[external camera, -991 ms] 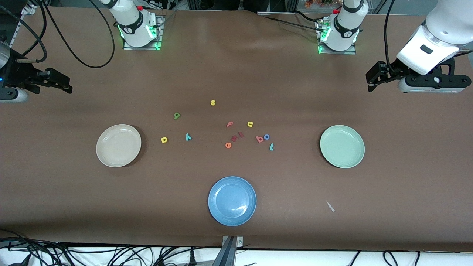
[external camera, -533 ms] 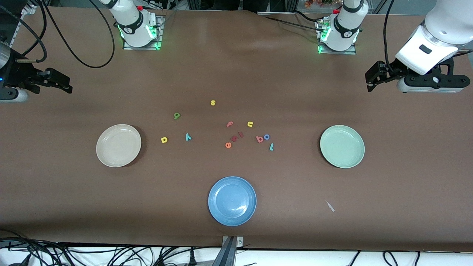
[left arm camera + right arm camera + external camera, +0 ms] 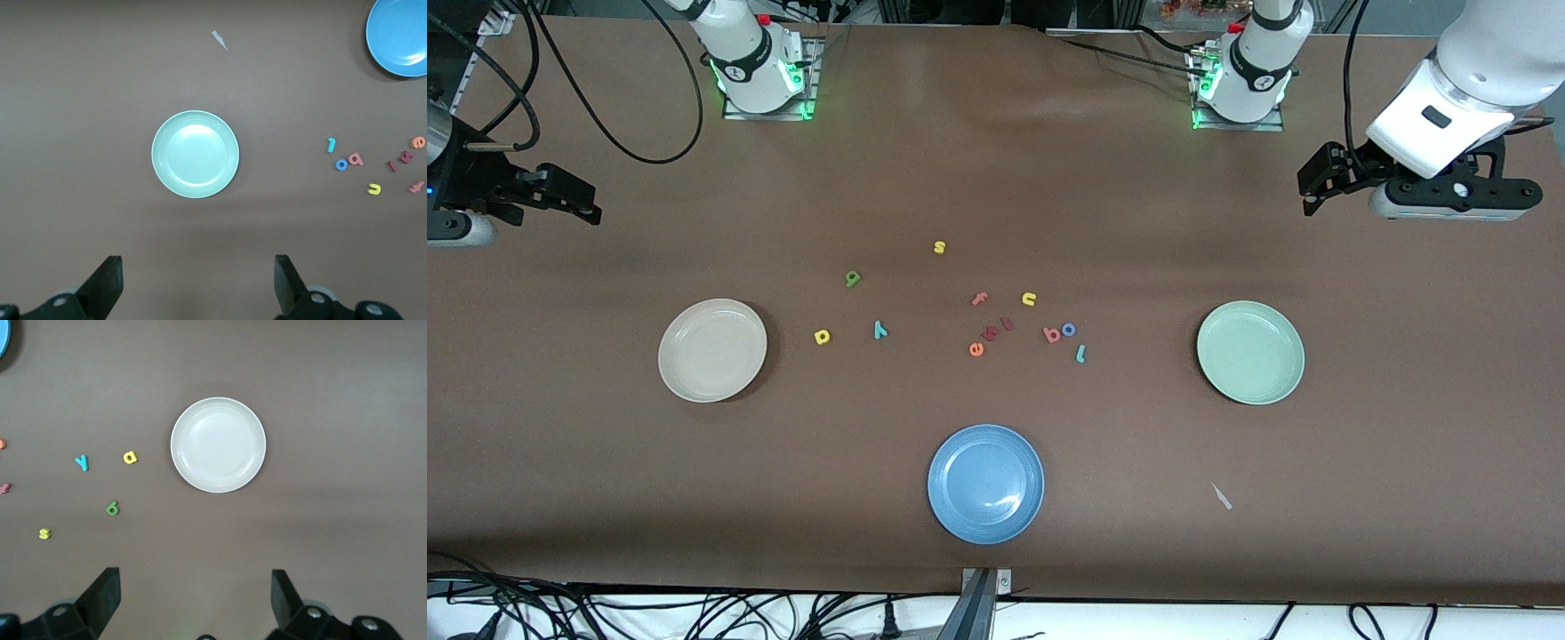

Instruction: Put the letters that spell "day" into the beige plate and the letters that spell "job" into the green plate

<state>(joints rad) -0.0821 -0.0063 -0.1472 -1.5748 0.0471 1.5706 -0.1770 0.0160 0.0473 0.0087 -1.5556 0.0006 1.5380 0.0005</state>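
left gripper (image 3: 1316, 182): up in the air over bare table at the left arm's end, fingers spread wide, holding nothing; its wrist view shows both finger tips (image 3: 107, 280) far apart
right gripper (image 3: 574, 197): up over bare table at the right arm's end, fingers spread wide, holding nothing
beige plate (image 3: 712, 349): flat on the table toward the right arm's end, nothing in it
green plate (image 3: 1250, 352): flat on the table toward the left arm's end, nothing in it
yellow d (image 3: 823, 336): on the table, near the beige plate, on the side toward the table's middle
teal y (image 3: 880, 331): on the table beside the yellow d, toward the table's middle
green a (image 3: 853, 279): on the table, farther from the front camera than the d and y
pink b (image 3: 1053, 334): on the table, touching or almost touching the blue o
blue o (image 3: 1068, 330): just beside the b, on the green plate's side of it
light blue j (image 3: 1080, 354): just beside the o, nearer the front camera
blue plate (image 3: 985, 483): mid table, nearest the front camera, nothing in it
other letters: yellow s (image 3: 939, 247), yellow u (image 3: 1029, 300), orange e (image 3: 975, 349), a few red ones near the e, all loose mid table
white scrap (image 3: 1221, 496): on the table between the blue and green plates, nearer the front camera
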